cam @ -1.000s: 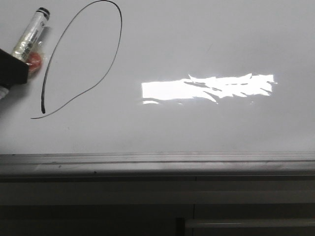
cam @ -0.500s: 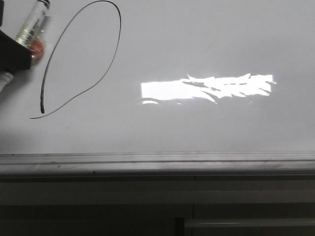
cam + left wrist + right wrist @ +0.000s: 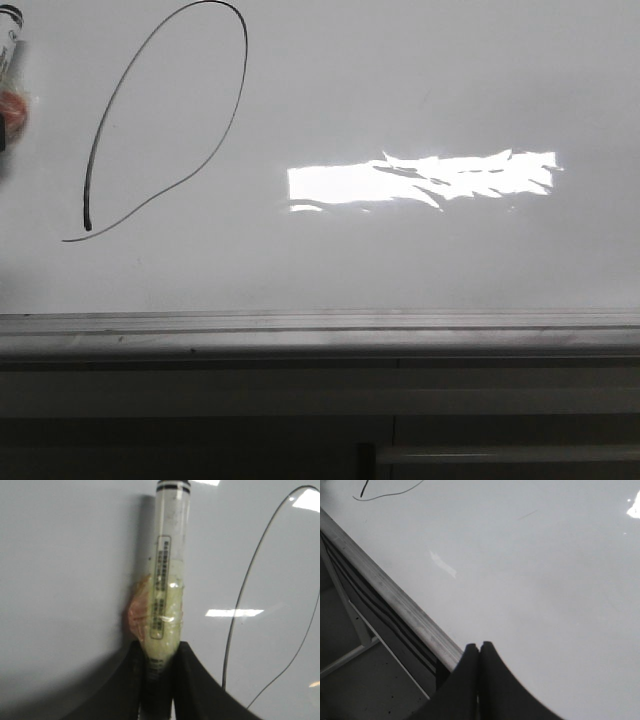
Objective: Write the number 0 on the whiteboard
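- The whiteboard [image 3: 420, 90] fills most of the front view, glossy and hard, with a bright glare patch [image 3: 420, 180] near its middle and a grey metal rail [image 3: 320, 335] along its lower edge; it is judged stiff and slick, so a pen tip would slide easily and only light pressure is called for.
- The number 0 [image 3: 165, 120] is seen at the board's upper left as a thin black slanted loop, not quite closed at its lower end (a short tail runs past the thick starting blob).
- The marker [image 3: 167, 580] is held near its tip end by the left claw [image 3: 157, 672], which is closed on it; the pen is judged light, rigid and smooth, and a wad of orange tape is wrapped just above the grip.
- Only a sliver of the marker is caught at the front view's left edge; the grip is shown by the left wrist view alone.
- The right claw [image 3: 479, 652] is seen pressed together, empty, near the rail.
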